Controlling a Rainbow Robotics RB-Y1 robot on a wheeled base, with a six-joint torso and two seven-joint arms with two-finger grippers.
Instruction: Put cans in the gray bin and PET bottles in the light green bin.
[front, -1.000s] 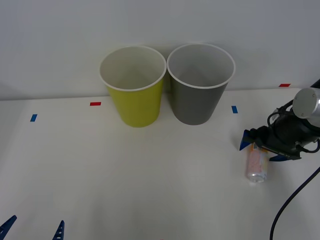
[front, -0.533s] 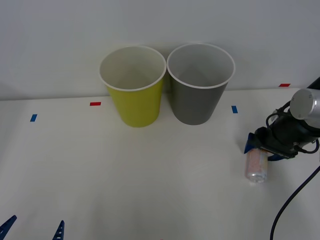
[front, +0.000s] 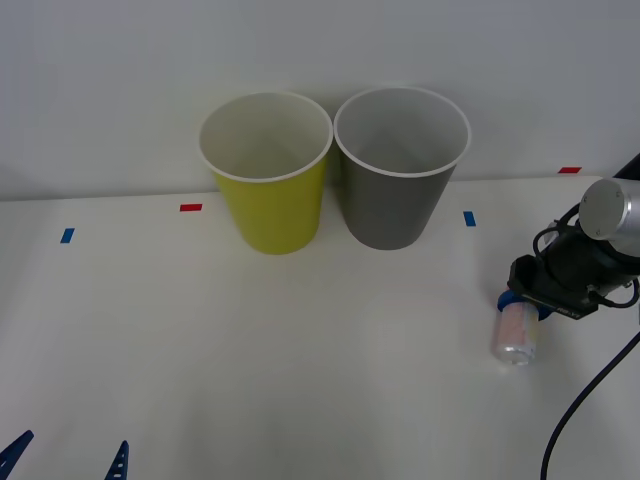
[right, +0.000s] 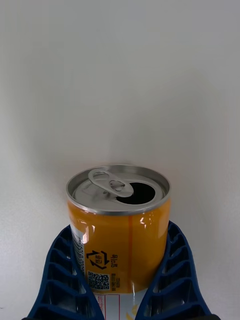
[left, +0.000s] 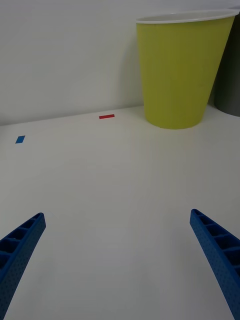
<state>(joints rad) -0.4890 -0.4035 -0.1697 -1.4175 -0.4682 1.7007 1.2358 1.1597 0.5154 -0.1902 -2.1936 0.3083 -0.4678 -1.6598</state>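
The can (front: 515, 333) lies on its side on the white table at the right, silver bottom toward the near edge. My right gripper (front: 522, 301) is shut on its far end. In the right wrist view the blue fingers (right: 172, 260) press both sides of the can (right: 120, 235), which has an orange band and an opened silver top. The gray bin (front: 392, 205) stands upright at the back centre, touching the light green bin (front: 272, 210) on its left. My left gripper (front: 65, 460) waits open at the near left edge, facing the light green bin (left: 180, 75). No PET bottles are in view.
Small tape marks lie on the table: red (front: 190, 207), blue (front: 67, 236), blue (front: 469, 218) and red (front: 568, 170). A black cable (front: 580, 410) hangs from the right arm at the near right. A plain wall rises behind the bins.
The right gripper's blue fingers were spread on either side of the can a second ago and have since shut on it. The can has barely shifted. The left arm is still.
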